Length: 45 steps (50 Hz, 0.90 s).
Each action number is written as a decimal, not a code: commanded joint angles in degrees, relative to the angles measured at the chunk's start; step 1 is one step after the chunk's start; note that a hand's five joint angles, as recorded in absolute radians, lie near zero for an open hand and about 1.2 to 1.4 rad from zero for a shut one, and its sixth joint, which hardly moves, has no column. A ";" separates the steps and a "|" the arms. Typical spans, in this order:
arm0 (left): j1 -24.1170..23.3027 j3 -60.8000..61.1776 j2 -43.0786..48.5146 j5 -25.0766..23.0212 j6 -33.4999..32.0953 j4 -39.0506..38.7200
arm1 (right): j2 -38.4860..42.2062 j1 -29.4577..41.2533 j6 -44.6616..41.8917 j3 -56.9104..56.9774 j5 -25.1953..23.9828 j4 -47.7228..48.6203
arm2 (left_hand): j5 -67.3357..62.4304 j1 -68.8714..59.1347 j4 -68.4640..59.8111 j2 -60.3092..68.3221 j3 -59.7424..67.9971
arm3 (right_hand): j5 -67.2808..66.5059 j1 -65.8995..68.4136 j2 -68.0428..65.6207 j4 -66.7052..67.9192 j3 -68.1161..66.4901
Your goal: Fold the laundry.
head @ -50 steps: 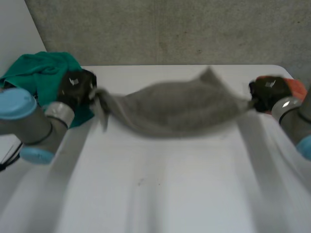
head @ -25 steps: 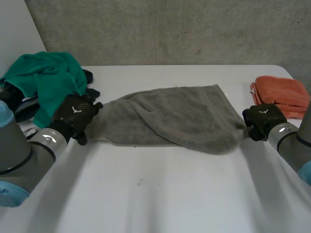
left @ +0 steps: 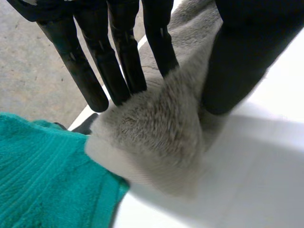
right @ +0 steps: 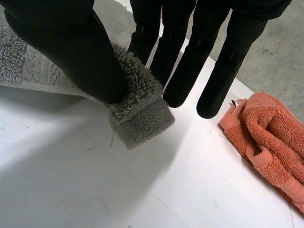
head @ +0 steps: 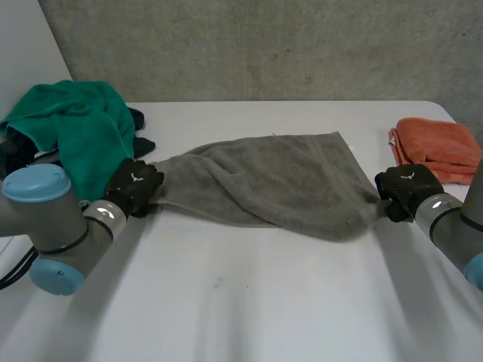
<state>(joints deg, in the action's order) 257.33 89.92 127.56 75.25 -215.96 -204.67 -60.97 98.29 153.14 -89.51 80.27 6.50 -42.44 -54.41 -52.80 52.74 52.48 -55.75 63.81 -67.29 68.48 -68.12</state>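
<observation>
Firmly, left robot hand (head: 134,185) pinches the grey towel (head: 279,185) at nine o'clock; right robot hand (head: 404,188) grips its corner at three o'clock, on the tabletop (head: 264,302).

- The grey towel (head: 279,185), stretched in the air a second ago, now lies slack on the white table (head: 249,302).
- The left hand (head: 134,186) and right hand (head: 404,188) have dropped to the tabletop.
- The left hand is beside the green cloth (head: 75,128).
</observation>
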 commanded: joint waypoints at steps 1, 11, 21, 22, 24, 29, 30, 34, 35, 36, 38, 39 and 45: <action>0.27 -1.16 -0.02 0.77 0.01 -0.12 | -1.42 -0.03 -0.47 0.39 0.15 -0.08 | -27.56 -25.59 -27.20 27.26 27.52 | -14.25 16.19 -12.71 11.52 -11.88; -0.16 0.52 -23.03 0.86 3.79 10.06 | -16.70 -1.87 -12.76 5.48 1.29 -5.35 | -27.56 -25.59 -27.20 27.26 27.52 | -14.25 16.19 -12.71 11.52 -11.88; 0.45 -12.74 -38.09 -0.10 5.73 36.49 | -29.29 -3.81 -17.70 21.56 2.53 -25.64 | -27.56 -25.59 -27.20 27.26 27.52 | -14.25 16.19 -12.71 11.52 -11.88; 0.36 -13.71 -38.00 -0.11 5.73 38.27 | -29.38 -4.33 -18.13 22.96 2.26 -28.97 | -27.56 -25.59 -27.20 27.26 27.52 | -14.25 16.19 -12.71 11.52 -11.88; 0.28 -15.12 -37.56 0.07 5.55 41.61 | -29.03 -4.86 -19.10 23.94 2.09 -31.62 | -27.56 -25.59 -27.20 27.26 27.52 | -14.25 16.19 -12.71 11.52 -11.88; 0.54 -16.79 -29.50 0.60 5.11 45.15 | -22.72 -4.60 -26.20 23.85 3.22 -35.06 | -27.56 -25.59 -27.20 27.26 27.52 | -14.25 16.19 -12.71 11.52 -11.88; 0.54 -17.06 -27.99 0.68 5.11 45.15 | -21.22 -4.60 -26.92 23.85 3.40 -35.15 | -27.56 -25.59 -27.20 27.26 27.52 | -14.25 16.19 -12.71 11.52 -11.88; 0.54 -21.71 -18.68 0.68 4.67 44.01 | -13.65 -3.11 -27.28 25.26 4.72 -34.63 | -27.56 -25.59 -27.20 27.26 27.52 | -14.25 16.19 -12.71 11.52 -11.88; 0.54 -23.63 -16.31 0.77 4.58 43.48 | -12.34 -2.76 -26.93 25.87 5.16 -34.36 | -27.56 -25.59 -27.20 27.26 27.52 | -14.25 16.19 -12.71 11.52 -11.88; 0.45 -25.92 -14.11 0.95 4.50 42.95 | -10.85 -2.40 -26.49 26.83 5.77 -34.01 | -27.56 -25.59 -27.20 27.26 27.52 | -14.25 16.19 -12.71 11.52 -11.88; -0.43 -33.47 -8.05 1.65 4.23 40.50 | -5.84 -1.61 -24.65 30.78 7.97 -31.91 | -27.56 -25.59 -27.20 27.26 27.52 | -14.25 16.19 -12.71 11.52 -11.88; -0.60 -36.46 -6.37 2.00 4.06 39.18 | -4.43 -1.35 -23.77 32.36 8.67 -30.77 | -27.56 -25.59 -27.20 27.26 27.52 | -14.25 16.19 -12.71 11.52 -11.88; -2.89 -55.26 1.45 2.53 4.58 18.32 | 0.42 -0.03 -14.56 43.96 11.49 -11.93 | -27.56 -25.59 -27.20 27.26 27.52 | -14.25 16.19 -12.71 11.52 -11.88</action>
<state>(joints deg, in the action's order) 256.32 51.14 121.93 77.00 -211.89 -168.03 -64.58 97.02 130.25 -55.22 89.35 -21.65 -56.38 -66.21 -68.85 68.60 68.44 -55.75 63.81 -67.29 68.51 -68.19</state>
